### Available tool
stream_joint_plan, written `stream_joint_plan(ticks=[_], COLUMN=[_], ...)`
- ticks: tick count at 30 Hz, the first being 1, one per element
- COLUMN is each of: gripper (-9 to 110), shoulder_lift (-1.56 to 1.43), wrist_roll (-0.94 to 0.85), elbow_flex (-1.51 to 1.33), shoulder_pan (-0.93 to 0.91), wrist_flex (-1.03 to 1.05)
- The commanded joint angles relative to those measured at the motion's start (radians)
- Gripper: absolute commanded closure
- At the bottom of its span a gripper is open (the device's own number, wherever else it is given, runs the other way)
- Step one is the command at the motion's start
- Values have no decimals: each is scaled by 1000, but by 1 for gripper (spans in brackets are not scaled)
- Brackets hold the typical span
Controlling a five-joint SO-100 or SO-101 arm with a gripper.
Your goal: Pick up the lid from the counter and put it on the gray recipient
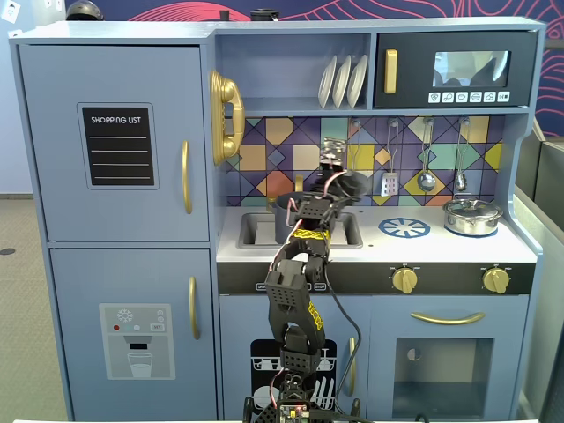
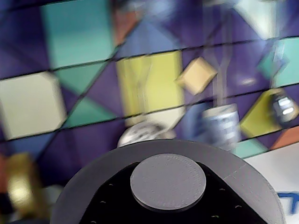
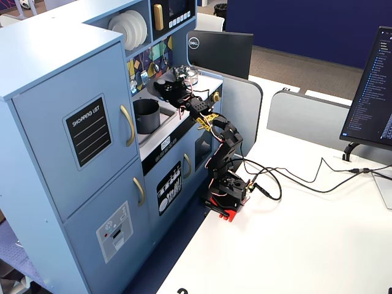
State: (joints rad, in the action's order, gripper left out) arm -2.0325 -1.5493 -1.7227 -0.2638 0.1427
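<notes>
Holding the lid up in the air, the tool is clamped on it, above the worktop and in front of the tiled backsplash. Wrist view is blurry, but the lid's round knob fills the bottom middle. The pot sits in the sink, just left of the lid in a fixed view, open on top. A shiny silver pot stands far right on the worktop.
</notes>
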Motion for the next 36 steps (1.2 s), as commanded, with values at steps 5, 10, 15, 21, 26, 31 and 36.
stream_joint_plan(ticks=[5, 10, 15, 21, 26, 31, 36], gripper=[102, 102, 102, 102, 102, 102, 102], shoulder_lift=[-81, -75, -78, -80, -67, -57, -37], wrist_roll=[-17, -34, -35, -38, -52, -54, -64], elbow_flex=[20, -11, -29, -51, -55, -60, -63], shoulder_pan=[147, 202, 224, 233, 233, 235, 238], wrist_flex=[17, 12, 26, 32, 32, 31, 20])
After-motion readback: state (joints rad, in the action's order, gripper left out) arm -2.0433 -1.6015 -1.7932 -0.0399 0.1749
